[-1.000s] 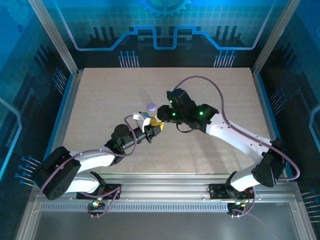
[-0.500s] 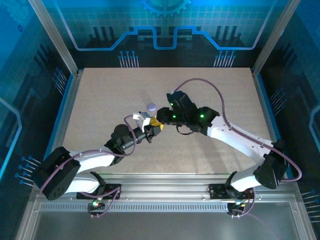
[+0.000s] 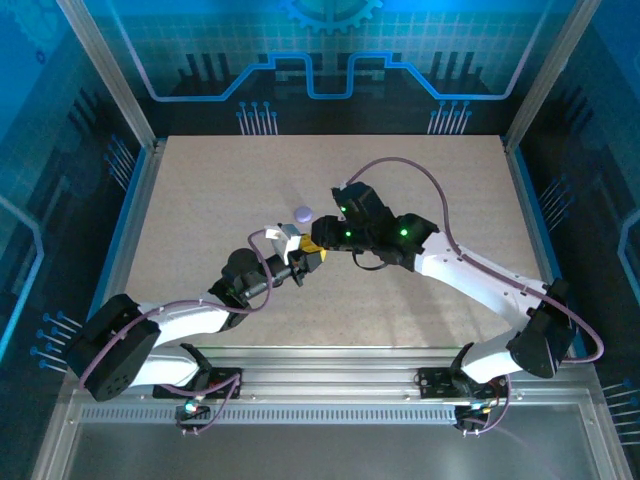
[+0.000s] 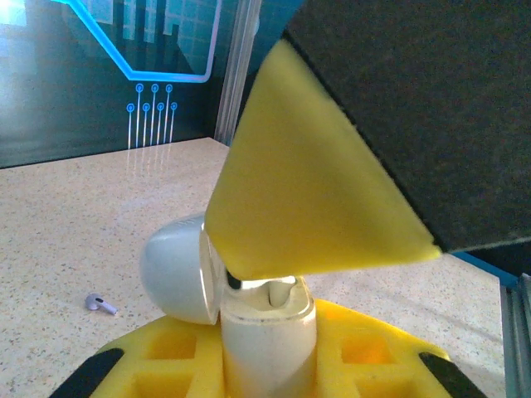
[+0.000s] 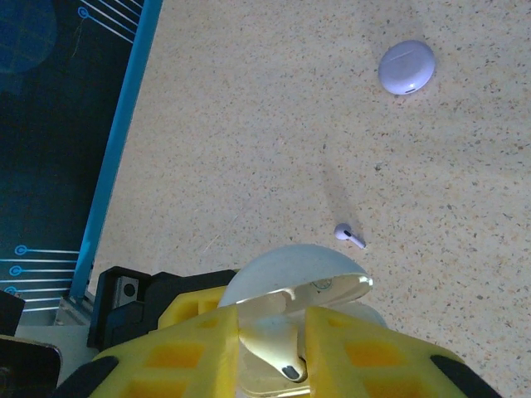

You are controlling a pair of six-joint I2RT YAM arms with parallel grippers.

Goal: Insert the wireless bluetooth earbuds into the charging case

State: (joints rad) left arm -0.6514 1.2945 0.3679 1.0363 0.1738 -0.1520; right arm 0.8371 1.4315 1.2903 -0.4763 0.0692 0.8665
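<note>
**A:** Where do we find the small round white plastic charging case [image 4: 265, 332]?

**B:** We see it in the left pincer [image 3: 306, 255], above the middle of the speckled beige bench [image 3: 200, 200]. The two yellow fingers [image 4: 390, 340] of this pincer are closed on the lower body of the case, one on each side, and they hold it upright. The lid is swung open. In the left wrist view it hangs at the left of the body.

**A:** And the right pincer [image 5: 274, 327]?

**B:** It stands directly at the open mouth of the case. In the top view we see it tip to tip with the left pincer. Its yellow fingers are a little apart, with a narrow gap between them. Through this gap, in the right wrist view, we see a small pale piece with a dark end [image 5: 286, 369] lying in the well of the case. We cannot tell if the fingers touch this piece.

**A:** Where is the loose earbud?

**B:** One tiny lavender earbud with a short stem [image 5: 349, 235] lies on the bench, near the case and apart from both pincers. In the left wrist view we find it at the left, beyond the open lid.

**A:** Do we see another thing on the bench?

**B:** Yes, a round lavender pebble-shaped object [image 5: 406, 66] lies flat on it. It is farther from the arm bases than the earbud, and it touches neither the earbud nor the pincers.
</note>
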